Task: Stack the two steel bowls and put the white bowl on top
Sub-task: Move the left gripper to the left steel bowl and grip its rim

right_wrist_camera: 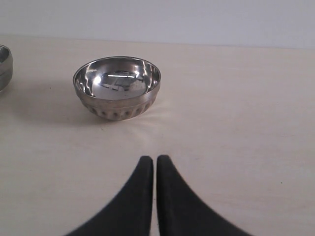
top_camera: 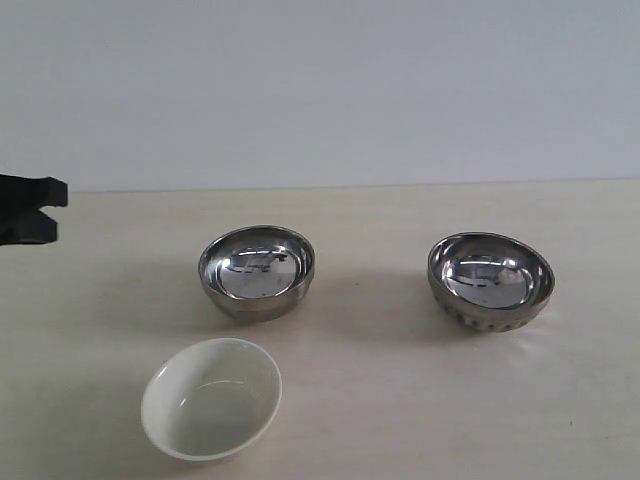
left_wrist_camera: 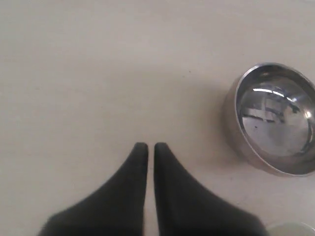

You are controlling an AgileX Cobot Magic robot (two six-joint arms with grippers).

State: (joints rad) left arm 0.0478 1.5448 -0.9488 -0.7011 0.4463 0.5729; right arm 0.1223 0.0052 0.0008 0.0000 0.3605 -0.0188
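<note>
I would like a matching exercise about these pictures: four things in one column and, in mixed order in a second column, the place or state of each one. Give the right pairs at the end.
Column one:
1. smooth steel bowl
2. dimpled steel bowl
3. white bowl
4. left gripper

Column two:
A. shut, holding nothing
B. at the front of the exterior view, left of centre
C. on the right side of the exterior view
D. near the middle of the exterior view, farther back than the white one

Right pairs: 1-D, 2-C, 3-B, 4-A.
</note>
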